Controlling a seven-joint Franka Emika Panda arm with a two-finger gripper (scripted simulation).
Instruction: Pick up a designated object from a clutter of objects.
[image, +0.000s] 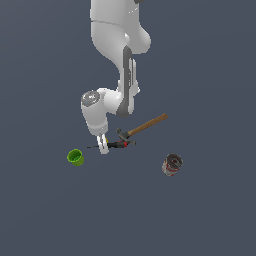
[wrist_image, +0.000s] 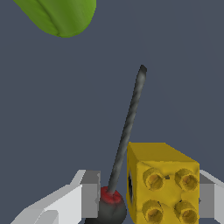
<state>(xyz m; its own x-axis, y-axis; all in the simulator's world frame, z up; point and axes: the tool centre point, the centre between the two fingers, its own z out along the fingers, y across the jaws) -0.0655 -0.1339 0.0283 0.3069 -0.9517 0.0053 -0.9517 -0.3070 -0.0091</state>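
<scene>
- The white robot arm is reaching down over the dark grey tabletop (image: 210, 215), its gripper (image: 103, 146) standing low among the scattered objects.
- In the wrist view, the gripper (wrist_image: 146, 199) is standing with its two pale fingers (wrist_image: 87, 194) apart, one on either side of the small bright-yellow studded block (wrist_image: 162, 186); one finger appears to be right against the block, while the other is separated from it by a gap.
- The thin black-and-red screwdriver (wrist_image: 127, 135) is lying just beside the yellow block, its red-collared handle sitting in the gap between the fingers and its dark shaft pointing away from the gripper.
- In the exterior view, the screwdriver (image: 117, 144) is running across beneath the gripper, and only a sliver of yellow is showing there.
- The wooden-handled hammer (image: 145, 125) is lying just beyond the screwdriver, head near the gripper.
- The green cup (image: 75, 157) is sitting toward the exterior view's left; the red-and-white can (image: 172, 165) is lying well apart toward its right.
</scene>
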